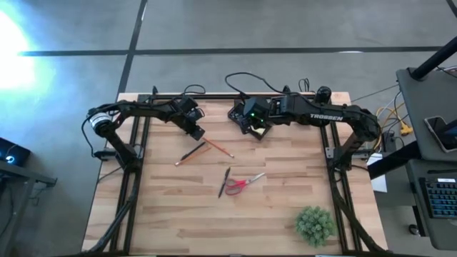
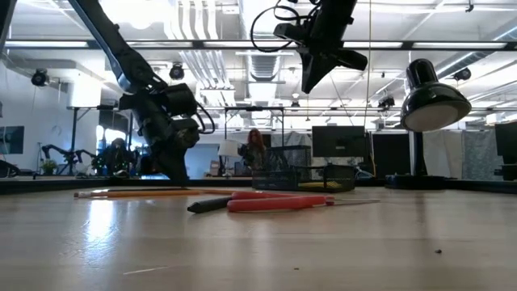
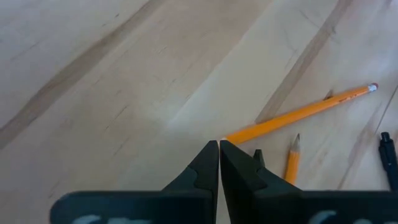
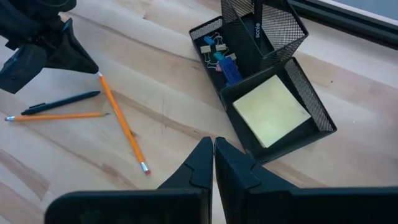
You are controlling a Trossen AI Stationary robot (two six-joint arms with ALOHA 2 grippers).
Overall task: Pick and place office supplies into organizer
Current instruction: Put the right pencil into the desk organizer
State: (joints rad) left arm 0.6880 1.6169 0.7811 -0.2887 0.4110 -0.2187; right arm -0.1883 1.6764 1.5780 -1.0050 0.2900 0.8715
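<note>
Dark arms, black looping cables, white lettering, apparently "TROSSEN".

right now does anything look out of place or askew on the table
Nothing is damaged or spilled. The scissors, two pencils and two pens still lie loose on the table, outside the organizer, which already holds the sticky-note pad.

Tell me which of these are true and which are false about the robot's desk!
1. The yellow sticky-note pad lies inside the organizer. True.
2. The red-handled scissors are in the organizer. False: they lie on the table.
3. The right pincer holds a pencil. False: it is shut on nothing, above the organizer.
4. The left pincer is shut, with its tip at the end of an orange pencil. True.
5. The green plant sits in a table corner. True.
</note>
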